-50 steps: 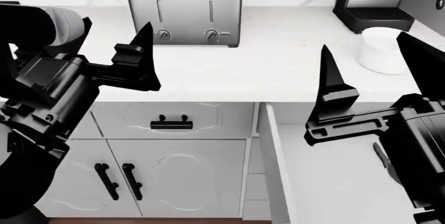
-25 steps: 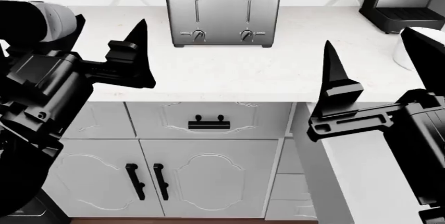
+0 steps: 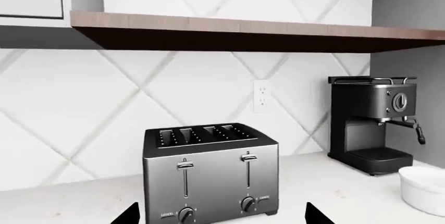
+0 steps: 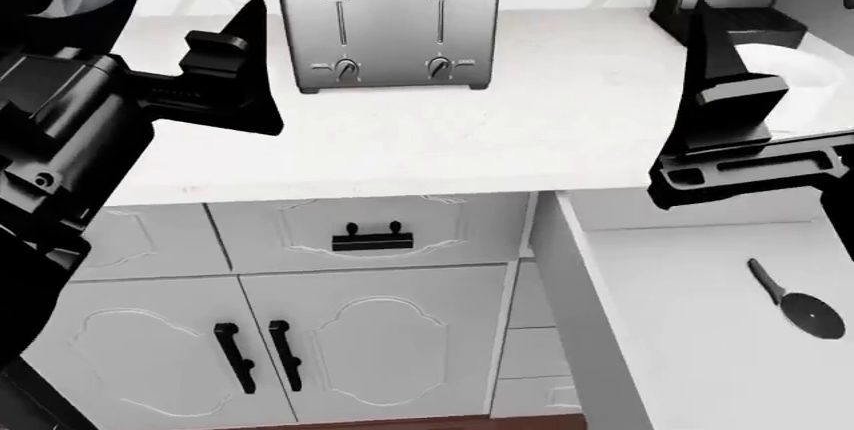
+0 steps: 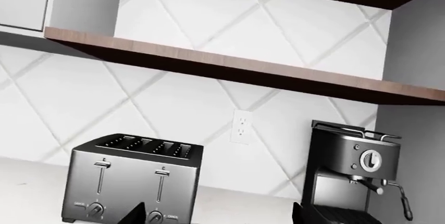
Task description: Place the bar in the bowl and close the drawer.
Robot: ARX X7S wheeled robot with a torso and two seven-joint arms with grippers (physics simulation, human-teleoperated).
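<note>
Drawer [image 4: 694, 320]: pulled open at lower right, pizza cutter [image 4: 787, 300] inside; bar not visible. Left gripper [image 3: 219, 216] and right gripper [image 5: 219, 212] hover spread above bare countertop [image 4: 534, 140]. Bowl [image 3: 424, 190], probably partly hidden, near coffee machine [image 3: 375, 122]; coffee machine rearmost.

The bowl [image 3: 425, 190] is cut by the left wrist picture's edge, and in the head view the right gripper's black finger [image 4: 727, 80] covers part of it. The open drawer [image 4: 694, 320] runs off the head view's right and lower edges, so its front and handle cannot be seen. The coffee machine [image 5: 355, 177] loses its base below the right wrist picture.
</note>
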